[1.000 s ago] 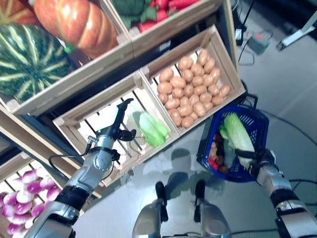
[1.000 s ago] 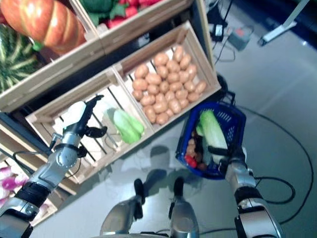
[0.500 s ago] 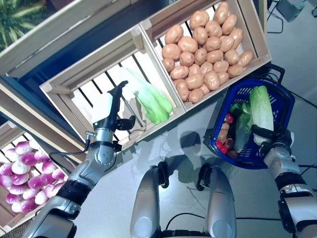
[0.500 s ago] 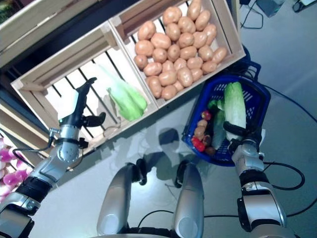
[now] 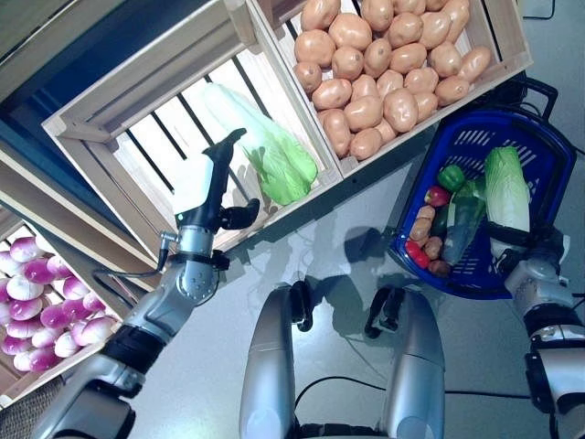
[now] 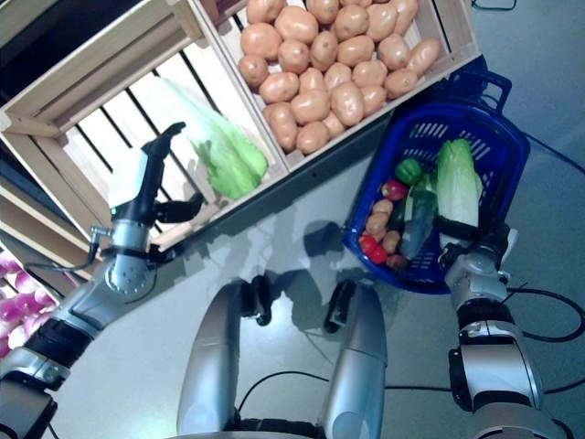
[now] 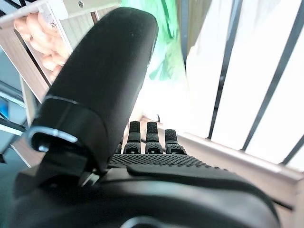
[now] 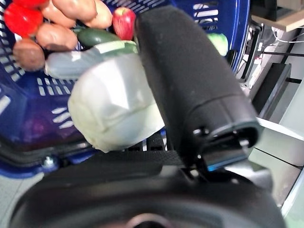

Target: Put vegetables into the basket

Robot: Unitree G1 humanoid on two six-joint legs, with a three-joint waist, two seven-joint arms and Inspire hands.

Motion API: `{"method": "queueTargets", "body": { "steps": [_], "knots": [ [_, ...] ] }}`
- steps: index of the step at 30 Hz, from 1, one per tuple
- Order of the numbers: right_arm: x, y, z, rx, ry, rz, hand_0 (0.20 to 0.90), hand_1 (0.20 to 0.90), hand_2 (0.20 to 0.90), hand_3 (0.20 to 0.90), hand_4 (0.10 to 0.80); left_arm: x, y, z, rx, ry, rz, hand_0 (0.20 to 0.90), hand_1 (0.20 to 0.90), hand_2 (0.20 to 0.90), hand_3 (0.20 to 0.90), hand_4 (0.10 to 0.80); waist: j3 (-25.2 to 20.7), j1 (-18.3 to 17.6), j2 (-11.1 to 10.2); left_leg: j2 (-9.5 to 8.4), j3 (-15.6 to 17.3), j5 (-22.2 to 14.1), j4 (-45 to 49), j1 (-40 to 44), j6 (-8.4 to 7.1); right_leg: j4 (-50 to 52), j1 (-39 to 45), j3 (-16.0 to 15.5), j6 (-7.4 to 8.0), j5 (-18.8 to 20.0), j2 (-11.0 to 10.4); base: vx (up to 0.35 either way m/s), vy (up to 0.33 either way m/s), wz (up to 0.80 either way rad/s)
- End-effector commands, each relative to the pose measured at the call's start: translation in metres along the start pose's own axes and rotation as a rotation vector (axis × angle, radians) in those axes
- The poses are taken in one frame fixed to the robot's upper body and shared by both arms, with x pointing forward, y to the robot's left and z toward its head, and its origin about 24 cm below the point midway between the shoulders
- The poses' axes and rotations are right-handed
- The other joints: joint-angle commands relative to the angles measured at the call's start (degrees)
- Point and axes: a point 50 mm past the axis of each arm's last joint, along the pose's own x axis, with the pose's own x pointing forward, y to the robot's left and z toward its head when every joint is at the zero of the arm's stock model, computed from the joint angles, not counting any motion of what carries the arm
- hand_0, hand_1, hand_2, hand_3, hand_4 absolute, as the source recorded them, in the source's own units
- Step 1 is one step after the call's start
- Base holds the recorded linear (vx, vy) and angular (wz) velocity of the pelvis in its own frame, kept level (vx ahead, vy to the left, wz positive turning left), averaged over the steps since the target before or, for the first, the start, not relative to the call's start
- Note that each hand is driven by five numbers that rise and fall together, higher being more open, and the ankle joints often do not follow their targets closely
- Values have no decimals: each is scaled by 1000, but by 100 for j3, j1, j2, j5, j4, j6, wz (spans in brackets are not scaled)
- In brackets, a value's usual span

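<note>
The blue basket [image 5: 547,135] stands on the grey floor at the right. In it lie a pale green cabbage [image 5: 507,187], a green pepper [image 5: 451,176], a dark cucumber [image 5: 458,227], potatoes [image 5: 423,228] and small red vegetables [image 5: 416,254]. My right hand [image 5: 528,249] is closed around the cabbage's pale base at the basket's near rim. My left hand [image 5: 207,199] is open with straight fingers over the front edge of a slatted wooden crate [image 5: 101,137]. It is empty, just left of a leafy green cabbage [image 5: 274,160] lying in that crate.
A second wooden crate [image 5: 475,94] adjoins the first on the right, its front corner just above the basket. Lower shelves of the stand [image 5: 55,238] run along the left. Grey floor [image 5: 347,247] lies between the stand and the basket.
The whole view has shifted, so the camera has moved. Both hands have come down closer to the crate and the basket rim.
</note>
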Motion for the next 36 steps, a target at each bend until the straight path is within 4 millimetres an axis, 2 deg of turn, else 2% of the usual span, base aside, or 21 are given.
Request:
{"method": "queueTargets", "body": {
  "steps": [1, 7, 9, 13, 18, 24, 27, 30, 36],
  "knots": [
    [8, -25, 52, 44, -167, -73, 900, 900, 900, 900, 800, 33, 50, 23, 65, -159, 219, 900, 900, 900, 900, 800, -35, -93, 53, -225, 362, -804, -89, 644, 259, -474, 724, -252, 5, 64, 53, 15, 31, -2],
    [9, -31, 44, 18, -155, -44, 900, 900, 900, 900, 800, 35, 57, 10, 125, -124, 229, 900, 900, 900, 900, 800, -35, -144, 30, -145, 435, -720, -229, 780, 255, -598, 809, -182, -1, 141, 117, -1, 43, -6],
    [10, -33, 41, 1, -155, -37, 900, 900, 900, 900, 800, 35, 62, 4, 170, -110, 227, 900, 900, 900, 900, 800, -35, -157, 25, -138, 462, -679, -428, 953, 222, -777, 961, -178, 48, 193, 153, 34, 44, -6],
    [9, -35, 40, -57, -164, -24, 900, 900, 900, 900, 800, 39, 77, -5, 354, -114, 221, 900, 900, 900, 900, 800, -35, -199, 3, -76, 531, -640, -544, 1038, 227, -876, 990, -133, 70, 265, 188, 7, 37, -3],
    [10, -39, 44, -97, -192, 7, 900, 900, 900, 900, 800, 50, 98, -18, 536, -70, 203, 900, 900, 900, 900, 800, -35, -269, -6, 4, 620, -623, -588, 1044, 232, -904, 920, -56, 97, 312, 219, -9, 40, -3],
    [8, -35, 62, -160, -264, 71, 900, 900, 900, 900, 800, 60, 123, -33, 699, 5, 187, 900, 900, 900, 900, 800, -35, -371, -19, 107, 704, -620, -491, 797, 235, -805, 590, 74, 95, 341, 265, -26, 46, -6],
    [4, -28, 72, -174, -326, 121, 900, 900, 900, 900, 800, 64, 130, -34, 763, 6, 200, 900, 900, 900, 900, 800, -35, -421, -22, 141, 727, -618, -469, 680, 217, -794, 444, 160, 105, 356, 314, -4, 61, -14],
    [-7, -12, 90, -132, -439, 216, 900, 900, 900, 900, 800, 68, 140, -34, 821, 8, 237, 900, 900, 900, 900, 800, -35, -484, -44, 189, 739, -633, -422, 505, 208, -771, 255, 220, 103, 358, 355, -8, 60, -10],
    [-33, 15, 94, -45, -583, 405, 900, 900, 900, 900, 800, 67, 145, -45, 896, 75, 249, 900, 900, 900, 900, 800, -35, -646, -112, 244, 783, -641, -398, 220, 169, -764, -67, 322, 143, 388, 434, -1, 75, -3]
  ]
}}
